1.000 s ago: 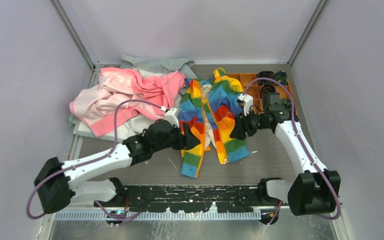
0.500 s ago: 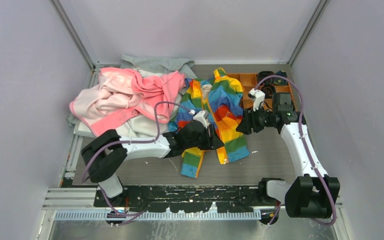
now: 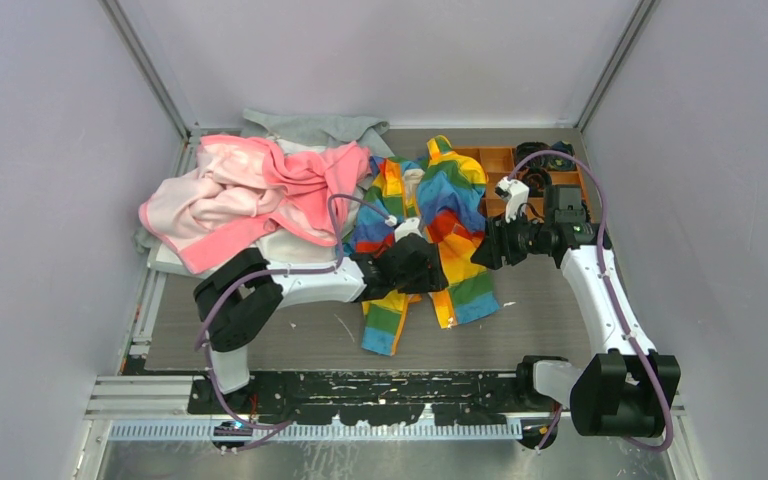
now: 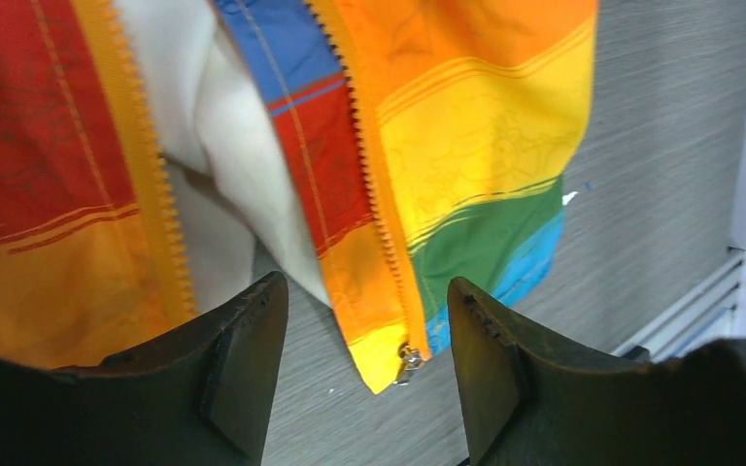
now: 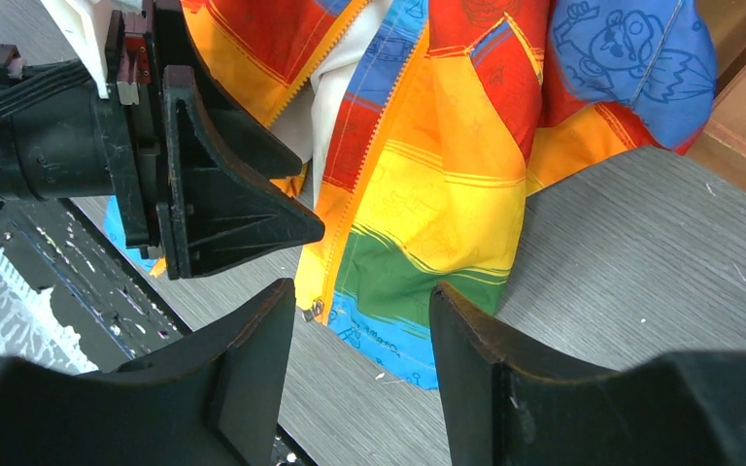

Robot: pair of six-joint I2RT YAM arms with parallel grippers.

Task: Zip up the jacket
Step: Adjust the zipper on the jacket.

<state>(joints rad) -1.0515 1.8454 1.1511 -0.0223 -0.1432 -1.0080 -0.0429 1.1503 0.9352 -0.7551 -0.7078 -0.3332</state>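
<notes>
One light, floppy jacket (image 3: 460,215) lies unzipped on the worktop (image 3: 545,310), so I'd guess it bunches unless you pin the hem and pinch the tiny zipper pull (image 4: 408,361) at the bottom, with left hand (image 4: 364,325) and right hand (image 5: 361,303) both open, empty, right over it.

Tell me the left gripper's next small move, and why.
Probably lower the left gripper and close on the hem corner beside the slider. The jacket lies unzipped, its two zipper halves apart with lining between; the slider sits at the bottom of one half, between the open jaws, not yet gripped.
</notes>
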